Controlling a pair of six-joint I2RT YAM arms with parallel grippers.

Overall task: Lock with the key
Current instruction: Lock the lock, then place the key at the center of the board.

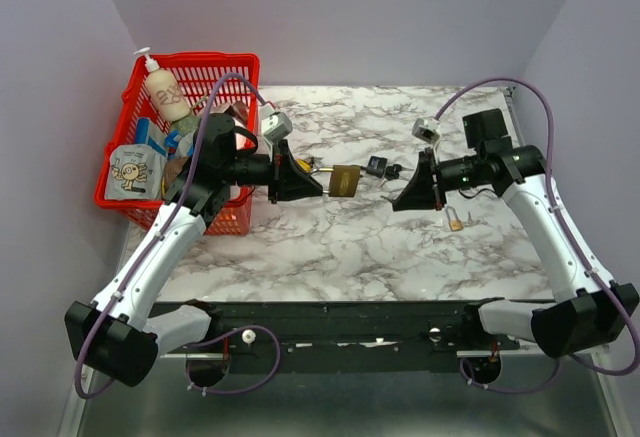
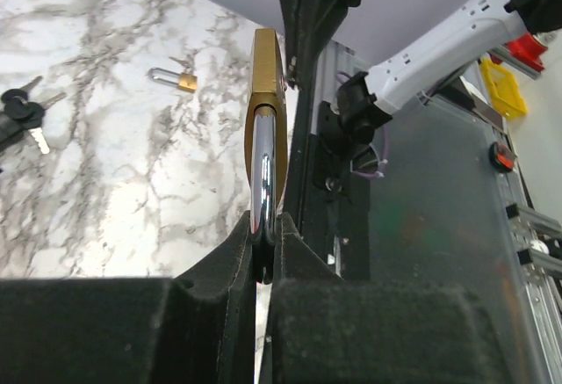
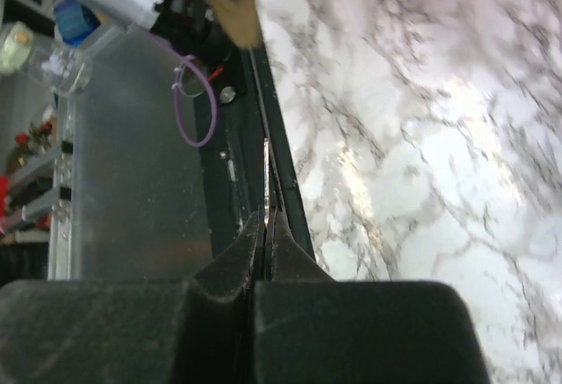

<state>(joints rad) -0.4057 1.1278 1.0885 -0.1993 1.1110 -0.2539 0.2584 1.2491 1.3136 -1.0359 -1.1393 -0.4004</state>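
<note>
The brass padlock (image 1: 345, 179) is being held by its steel shackle (image 2: 263, 169), which the left tool (image 1: 303, 179) is clamping between its fingers. The brass body is sticking straight out ahead of those fingertips, toward the right tool (image 1: 398, 203). The right tool's fingers are pressing flat together; whether anything thin is sitting between them cannot be told. It is pointing at the padlock, whose underside with a dark keyhole is showing ahead of it in the right wrist view.

A bunch of black-headed keys (image 1: 385, 169) is lying on the marble counter (image 1: 330, 247) between the two tools, just past the right tool's tip and on the side away from the arm bases. A small padlock (image 1: 455, 219) is lying beside the right tool, on the side toward the bases.

Behind the left tool, alongside its arm, a red basket (image 1: 195, 57) is sitting on the counter. It is holding a white pump bottle (image 1: 165, 92), a printed pouch (image 1: 135, 169), a blue pack (image 1: 150, 132) and further items that the arm is partly hiding.
</note>
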